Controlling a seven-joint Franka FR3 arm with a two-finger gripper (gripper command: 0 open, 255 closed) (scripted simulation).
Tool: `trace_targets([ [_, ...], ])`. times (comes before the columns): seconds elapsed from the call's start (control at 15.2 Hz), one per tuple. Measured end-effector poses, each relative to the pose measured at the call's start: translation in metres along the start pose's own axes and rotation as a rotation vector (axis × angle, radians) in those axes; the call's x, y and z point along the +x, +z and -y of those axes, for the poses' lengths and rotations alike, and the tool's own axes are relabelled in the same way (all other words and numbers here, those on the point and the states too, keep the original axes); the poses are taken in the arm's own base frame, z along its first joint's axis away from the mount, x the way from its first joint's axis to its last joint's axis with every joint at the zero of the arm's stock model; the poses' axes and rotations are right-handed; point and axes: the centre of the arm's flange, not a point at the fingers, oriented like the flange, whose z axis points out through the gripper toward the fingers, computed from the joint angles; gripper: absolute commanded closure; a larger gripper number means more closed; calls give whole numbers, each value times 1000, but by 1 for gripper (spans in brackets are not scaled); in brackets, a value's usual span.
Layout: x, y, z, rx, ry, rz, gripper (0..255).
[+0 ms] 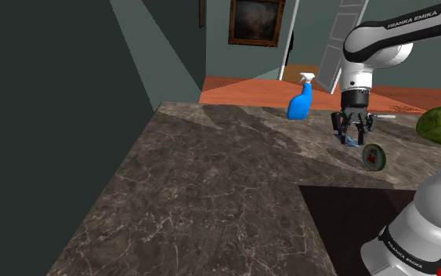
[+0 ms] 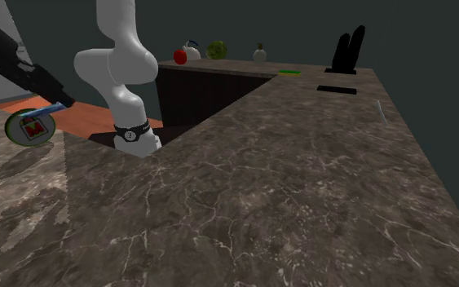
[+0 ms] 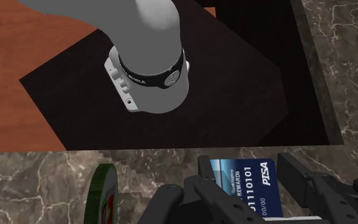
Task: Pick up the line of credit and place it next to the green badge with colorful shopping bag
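clasping the blue credit card [image 3: 250,183] between its fingers [image 3: 311,182], the black gripper [image 1: 350,140] hangs low over the marble counter [image 1: 211,196] just beside the green badge [image 1: 374,157], likely so the card lands next to it.

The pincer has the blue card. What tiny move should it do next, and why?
Probably lower the blue card onto the counter. The pincer clasps it, apparently a little above the marble, and the green badge sits close beside it.
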Motion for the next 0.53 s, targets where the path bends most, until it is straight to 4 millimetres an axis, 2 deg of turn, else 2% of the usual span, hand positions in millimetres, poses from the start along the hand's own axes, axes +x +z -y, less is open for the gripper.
trace_targets([
  [0.53, 24, 36, 0, 0, 0, 0, 255],
])
